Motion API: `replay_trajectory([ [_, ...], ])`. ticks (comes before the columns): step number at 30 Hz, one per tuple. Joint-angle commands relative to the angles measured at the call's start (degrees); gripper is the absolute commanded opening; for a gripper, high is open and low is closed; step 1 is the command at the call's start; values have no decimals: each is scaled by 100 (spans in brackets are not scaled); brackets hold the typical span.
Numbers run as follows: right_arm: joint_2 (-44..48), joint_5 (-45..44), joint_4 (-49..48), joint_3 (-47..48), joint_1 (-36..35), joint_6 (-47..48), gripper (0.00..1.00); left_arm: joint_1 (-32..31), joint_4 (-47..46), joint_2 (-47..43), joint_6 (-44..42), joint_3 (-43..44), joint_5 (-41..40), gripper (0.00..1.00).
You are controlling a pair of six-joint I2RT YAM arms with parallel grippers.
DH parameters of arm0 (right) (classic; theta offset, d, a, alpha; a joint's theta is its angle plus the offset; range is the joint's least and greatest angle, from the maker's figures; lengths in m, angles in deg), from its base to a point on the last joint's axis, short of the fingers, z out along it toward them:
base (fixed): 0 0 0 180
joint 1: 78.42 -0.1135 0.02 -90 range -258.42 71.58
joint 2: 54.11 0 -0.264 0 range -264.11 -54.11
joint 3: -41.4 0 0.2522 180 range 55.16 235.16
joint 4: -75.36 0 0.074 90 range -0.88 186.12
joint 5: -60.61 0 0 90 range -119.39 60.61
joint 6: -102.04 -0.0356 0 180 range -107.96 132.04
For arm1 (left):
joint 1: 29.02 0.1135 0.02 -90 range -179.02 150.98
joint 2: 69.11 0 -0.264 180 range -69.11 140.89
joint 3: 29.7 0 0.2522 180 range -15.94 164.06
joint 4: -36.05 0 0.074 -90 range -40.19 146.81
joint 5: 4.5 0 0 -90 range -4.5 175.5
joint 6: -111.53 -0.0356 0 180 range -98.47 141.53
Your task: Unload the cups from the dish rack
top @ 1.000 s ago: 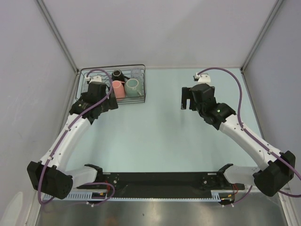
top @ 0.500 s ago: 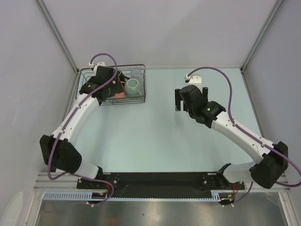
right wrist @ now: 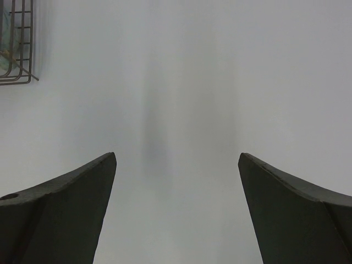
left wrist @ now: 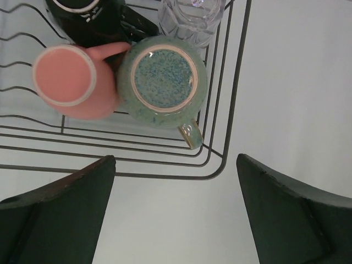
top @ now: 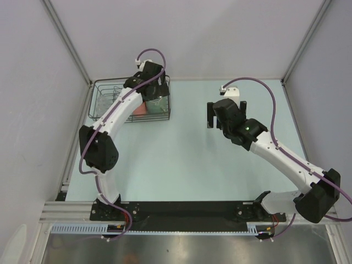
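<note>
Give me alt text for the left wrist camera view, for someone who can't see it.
The open left gripper looks down on a corner of the black wire dish rack, where a green cup sits beside a pink cup. A black mug and a clear glass behind them are cut off at the top edge.

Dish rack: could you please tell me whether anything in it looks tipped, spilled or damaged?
Nothing stands out. The pink cup, green cup, black mug and clear glass stand clustered in one corner of the dish rack, none toppled, nothing spilled.
</note>
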Motion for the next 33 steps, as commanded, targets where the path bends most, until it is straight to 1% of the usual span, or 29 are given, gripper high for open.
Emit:
replay_trajectory([
  [1,26,-22,-96,73,13,33,100,-130,220,396,533,398,-53,94],
  [3,34,-22,-87,73,22,33,100,-235,264,571,683,433,-316,93],
  [7,35,13,-96,73,31,51,100,-324,264,791,1219,424,-493,82],
  [12,52,13,-70,47,57,42,100,-517,291,976,1789,503,-712,78],
  [13,61,31,-69,38,57,33,100,-534,299,1003,1869,512,-756,75],
  [17,96,66,-69,-58,66,24,100,-587,431,1090,2352,512,-950,70],
  [26,157,154,-34,-243,83,-46,99,-587,546,1126,3187,381,-1240,66],
  [33,122,259,-34,-340,83,-99,100,-587,546,1327,3443,503,-1258,62],
])
